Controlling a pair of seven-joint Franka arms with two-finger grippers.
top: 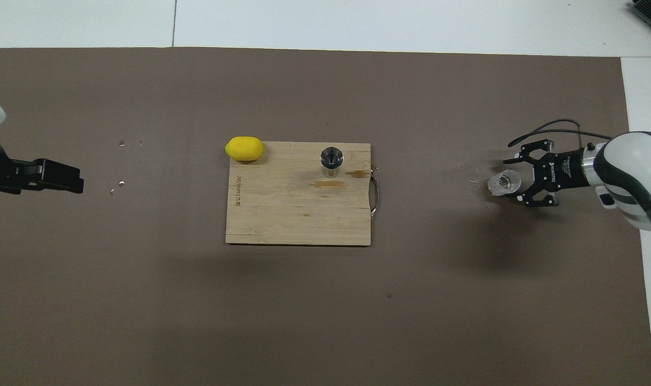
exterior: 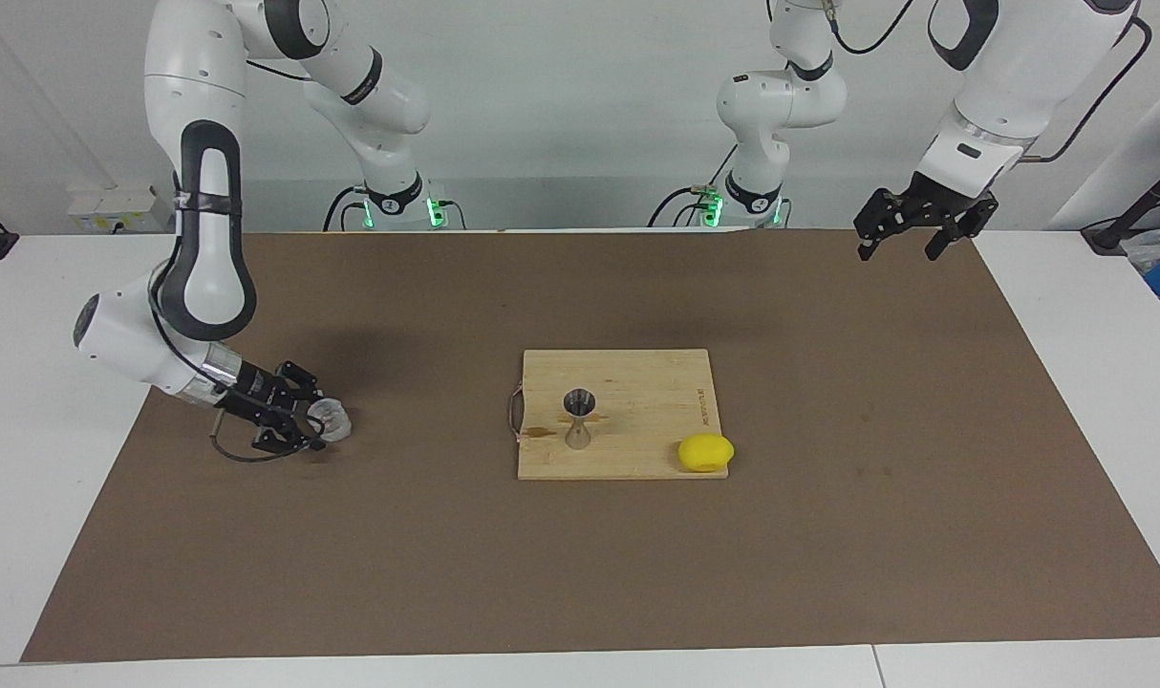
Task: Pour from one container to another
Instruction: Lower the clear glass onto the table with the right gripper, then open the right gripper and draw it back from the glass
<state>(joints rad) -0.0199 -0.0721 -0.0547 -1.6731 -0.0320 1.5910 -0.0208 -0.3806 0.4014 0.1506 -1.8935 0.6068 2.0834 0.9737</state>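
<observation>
Two vessels matter: the small clear textured glass cup (exterior: 332, 419) stands on the brown mat toward the right arm's end of the surface, well apart from the shiny steel hourglass jigger (exterior: 578, 419), which is upright on the wooden cutting board (exterior: 637, 382) with a yellow lemon (exterior: 705, 452) at its corner. The right tool (exterior: 305, 418) brackets the cup, fingers spread; whether they grasp it I cannot tell. The left tool (exterior: 910, 241) waits aloft, released. Whether pouring has happened isn't visible.

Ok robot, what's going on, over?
Right gripper open around glass cup on mat. Left gripper open, waiting high. Jigger upright on board, lemon beside. Path clear.
</observation>
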